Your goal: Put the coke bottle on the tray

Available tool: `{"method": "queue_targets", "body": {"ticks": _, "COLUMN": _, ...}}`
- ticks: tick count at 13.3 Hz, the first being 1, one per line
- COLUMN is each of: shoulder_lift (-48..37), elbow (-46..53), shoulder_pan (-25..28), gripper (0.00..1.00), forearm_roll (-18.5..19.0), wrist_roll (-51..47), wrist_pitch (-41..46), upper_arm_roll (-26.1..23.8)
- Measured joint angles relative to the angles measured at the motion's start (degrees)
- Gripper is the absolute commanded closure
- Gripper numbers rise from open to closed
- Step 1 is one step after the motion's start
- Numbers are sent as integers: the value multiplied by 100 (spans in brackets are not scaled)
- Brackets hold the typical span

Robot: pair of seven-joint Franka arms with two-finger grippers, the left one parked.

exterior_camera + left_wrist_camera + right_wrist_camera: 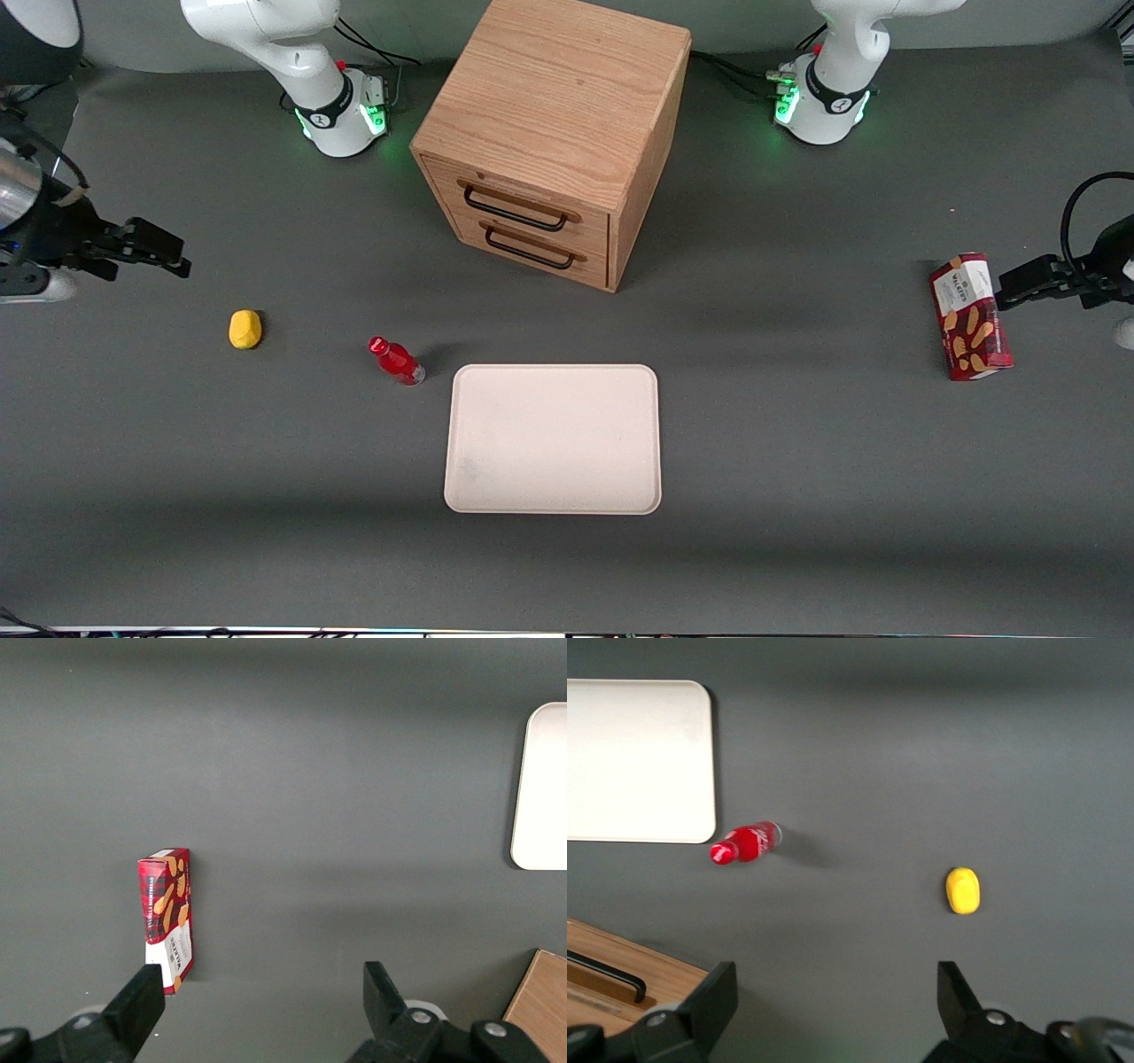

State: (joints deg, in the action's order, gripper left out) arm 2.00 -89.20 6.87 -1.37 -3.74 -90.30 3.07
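Red coke bottle [396, 361], cream-pink tray [554, 439], yellow lump [244, 329], seemingly black pincer [159, 248].

The tray [638, 762] and the cabinet [620, 979] are cut off at the right wrist view's edge.

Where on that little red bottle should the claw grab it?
Probably around the red body of the coke bottle, coming down from above: it lies on its side on the table beside the tray, with open space around it. The gripper hangs open, well off toward the working arm's end.
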Motion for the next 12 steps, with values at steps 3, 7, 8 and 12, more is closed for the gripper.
{"method": "queue_targets", "body": {"ticks": 3, "shoulder_lift": 195, "elbow": 164, "shoulder_pan": 426, "gripper": 0, "forearm_roll": -2, "wrist_roll": -436, "wrist_pitch": -18, "upper_arm_roll": -11}}
{"method": "queue_targets", "body": {"ticks": 7, "shoulder_lift": 352, "elbow": 268, "shoulder_pan": 940, "gripper": 0, "forearm_roll": -2, "wrist_roll": -979, "wrist_pitch": -89, "upper_arm_roll": -4}}
{"method": "queue_targets", "body": {"ticks": 8, "shoulder_lift": 381, "elbow": 303, "shoulder_pan": 1031, "gripper": 0, "forearm_roll": -2, "wrist_roll": -1122, "wrist_pitch": -94, "upper_arm_roll": -2}}
{"method": "queue_targets", "body": {"ticks": 12, "shoulder_lift": 450, "elbow": 375, "shoulder_pan": 1232, "gripper": 0, "forearm_roll": -2, "wrist_roll": -1299, "wrist_pitch": -107, "upper_arm_roll": 14}}
